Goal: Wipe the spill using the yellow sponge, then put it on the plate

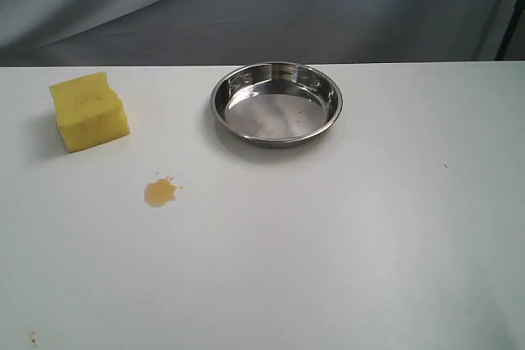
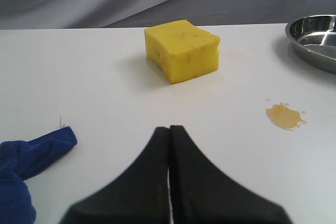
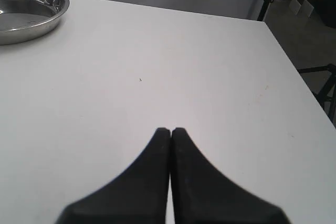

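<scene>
Left pincer [image 2: 169,129] closed and empty, right pincer [image 3: 170,130] likewise; best to open the left wide, straddle the yellow sponge [image 1: 89,112] squarely, grip low; the spill [image 1: 160,193] lies near.

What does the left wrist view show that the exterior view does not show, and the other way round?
Only the left wrist view: a blue cloth lying on the table, and the left gripper, jaws shut and holding nothing. Only the exterior view: the plate as a whole circle; the wrist view cuts it off at the frame edge. Both: the sponge, the spill apart from it, part of the plate, the table and the grey backdrop.
</scene>
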Available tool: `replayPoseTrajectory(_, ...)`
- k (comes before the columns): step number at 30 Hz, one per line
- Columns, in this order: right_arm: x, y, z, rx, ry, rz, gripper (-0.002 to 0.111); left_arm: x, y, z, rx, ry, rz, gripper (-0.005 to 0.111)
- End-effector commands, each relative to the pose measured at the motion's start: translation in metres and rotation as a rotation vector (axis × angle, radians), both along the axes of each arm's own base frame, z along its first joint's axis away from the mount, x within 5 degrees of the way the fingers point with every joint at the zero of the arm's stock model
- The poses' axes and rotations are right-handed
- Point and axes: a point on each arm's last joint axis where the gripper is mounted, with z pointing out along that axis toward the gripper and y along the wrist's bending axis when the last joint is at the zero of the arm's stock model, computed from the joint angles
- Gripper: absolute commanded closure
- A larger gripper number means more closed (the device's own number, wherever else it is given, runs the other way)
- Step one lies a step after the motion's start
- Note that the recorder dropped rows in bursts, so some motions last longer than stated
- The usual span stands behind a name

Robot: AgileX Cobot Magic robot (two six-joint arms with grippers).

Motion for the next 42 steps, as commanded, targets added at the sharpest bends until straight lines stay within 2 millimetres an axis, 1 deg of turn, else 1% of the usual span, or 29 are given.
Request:
replayPoseTrajectory(1,0.000,0.000,-0.001,0.008,-0.002,-0.005,0.108,0.000,0.000,0.000,0.000,-0.003,-0.002,0.107)
replayPoseTrajectory(31,0.000,0.000,-0.001,0.008,-0.002,-0.005,0.108,0.000,0.000,0.000,0.000,-0.003,-0.002,0.107)
replayPoseTrajectory(32,0.000,0.000,-0.001,0.006,-0.001,-0.004,0.108,0.000,0.000,0.000,0.012,-0.003,-0.004,0.107)
replayPoseTrajectory(35,0.000,0.000,-0.001,0.006,-0.001,-0.004,0.108,0.000,0.003,0.001,0.128,-0.007,-0.010,0.107)
replayPoseTrajectory(37,0.000,0.000,-0.001,0.006,-0.001,-0.004,0.108,0.001,0.003,0.001,0.134,-0.011,-0.010,0.107)
replayPoseTrajectory(39,0.000,0.000,-0.001,0.006,-0.001,-0.004,0.108,0.002,0.002,0.005,0.133,-0.063,-0.017,0.107)
replayPoseTrajectory(42,0.000,0.000,-0.001,0.006,-0.001,-0.004,0.108,0.004,-0.001,0.018,0.129,-0.204,-0.035,0.107)
